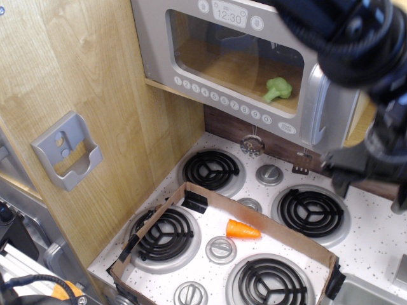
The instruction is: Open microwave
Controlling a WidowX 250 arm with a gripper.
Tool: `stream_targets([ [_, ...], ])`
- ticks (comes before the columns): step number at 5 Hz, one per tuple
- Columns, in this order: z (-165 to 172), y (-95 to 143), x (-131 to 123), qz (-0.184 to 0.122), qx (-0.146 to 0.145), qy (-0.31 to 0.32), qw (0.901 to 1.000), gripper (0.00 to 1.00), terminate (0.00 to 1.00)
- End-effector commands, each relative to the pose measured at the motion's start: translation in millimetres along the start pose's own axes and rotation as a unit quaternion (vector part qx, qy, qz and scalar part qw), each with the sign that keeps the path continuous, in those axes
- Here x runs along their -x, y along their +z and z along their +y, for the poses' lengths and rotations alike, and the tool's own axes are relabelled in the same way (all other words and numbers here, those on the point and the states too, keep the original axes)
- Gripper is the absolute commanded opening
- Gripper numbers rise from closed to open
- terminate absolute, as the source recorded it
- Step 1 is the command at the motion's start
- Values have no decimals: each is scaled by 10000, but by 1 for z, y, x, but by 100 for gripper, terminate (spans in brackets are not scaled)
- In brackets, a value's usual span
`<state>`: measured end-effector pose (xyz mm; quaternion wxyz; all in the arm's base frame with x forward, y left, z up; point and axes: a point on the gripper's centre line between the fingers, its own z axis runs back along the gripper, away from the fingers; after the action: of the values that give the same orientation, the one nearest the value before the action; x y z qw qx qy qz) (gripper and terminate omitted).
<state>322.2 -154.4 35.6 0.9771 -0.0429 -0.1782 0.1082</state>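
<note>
Observation.image: microwave (241, 70) with green item inside, gripper (372, 175) (jaws open) at right.

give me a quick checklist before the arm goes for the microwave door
1. Microwave door shut: ok, it sits flush, so the opening is not yet done.
2. Handle in view and unblocked: ok, the silver vertical bar at the door's right edge is clear.
3. Gripper position: not ok, it is low and to the right of the handle, not on it.
4. Gripper open: ok, though it is blurred and partly cut off by the frame edge.
5. Contents: ok, the broccoli rests inside behind the window.
6. Below the door: ok, the carrot lies inside the cardboard frame on the stove, well below the door.
</note>
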Motion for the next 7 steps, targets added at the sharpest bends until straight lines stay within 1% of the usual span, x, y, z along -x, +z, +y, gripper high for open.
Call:
stream_targets([
  [1, -49, 13, -47, 71, 593, -213, 9980, 100, 0],
  [2, -60, 13, -58, 112, 772, -305, 9965, 100, 0],
  [3, -64, 13, -62, 25, 823, -570, 9950, 100, 0],
  [4, -55, 10, -69, -359, 880, -1520, 9838, 100, 0],
  [5, -44, 6, -70, -441, 865, -1890, 9772, 100, 0],
  [6, -23, 0, -71, -506, 836, -2250, 9695, 100, 0],
  [7, 3, -4, -63, -389, 780, -2317, 9689, 100, 0],
])
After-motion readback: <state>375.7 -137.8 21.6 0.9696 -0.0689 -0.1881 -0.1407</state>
